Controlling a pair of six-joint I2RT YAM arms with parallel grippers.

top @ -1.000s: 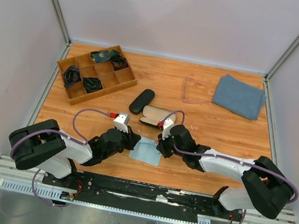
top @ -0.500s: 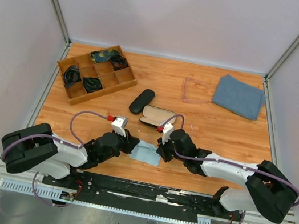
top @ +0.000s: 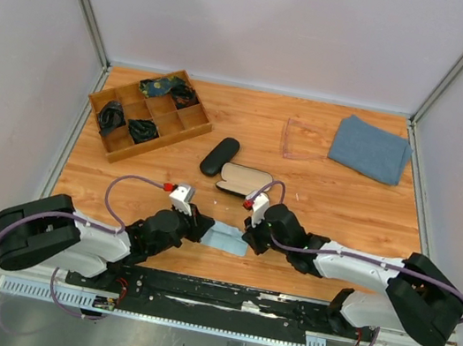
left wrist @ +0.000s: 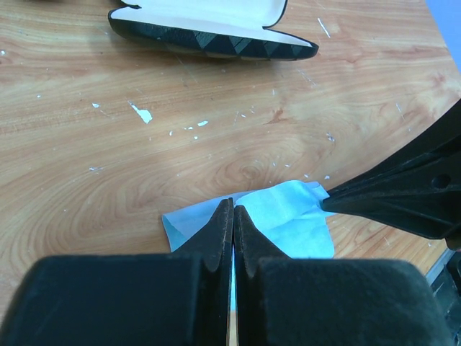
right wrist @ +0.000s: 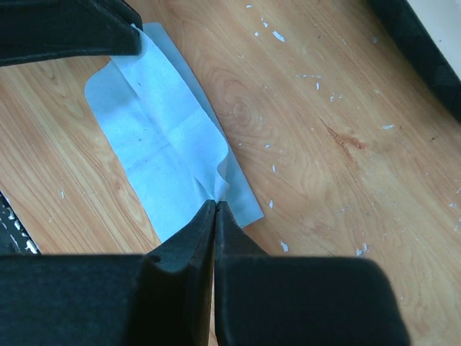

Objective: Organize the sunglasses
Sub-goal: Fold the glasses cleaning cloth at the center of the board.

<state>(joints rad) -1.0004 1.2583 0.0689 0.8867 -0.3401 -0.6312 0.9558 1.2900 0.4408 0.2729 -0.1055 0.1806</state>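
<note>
My left fingers (left wrist: 213, 245) and right fingers (right wrist: 189, 252) are both clenched on the same light blue cloth (top: 224, 238), one on each end, and it lies close to the near edge of the desk (top: 343, 202).

My worry is the grip. Each pinch takes only a thin bit of fabric, and in the right wrist view the cloth puckers up just at the tips. If the arms pull apart unevenly, I expect one end to slip free and the cloth to flop down or slide off the front edge. Pressing lower for a better hold would scrape the tips on the wood.

The translucent pink-framed sunglasses (top: 303, 141) lie far back on the right, just beside a folded dark blue cloth (top: 370, 148). They are well apart from both fingers, with the open glasses case (top: 244, 180) in between. I can't pick out a black-framed pair. The dark things in the wooden tray (top: 188, 126) are too small to tell.
</note>
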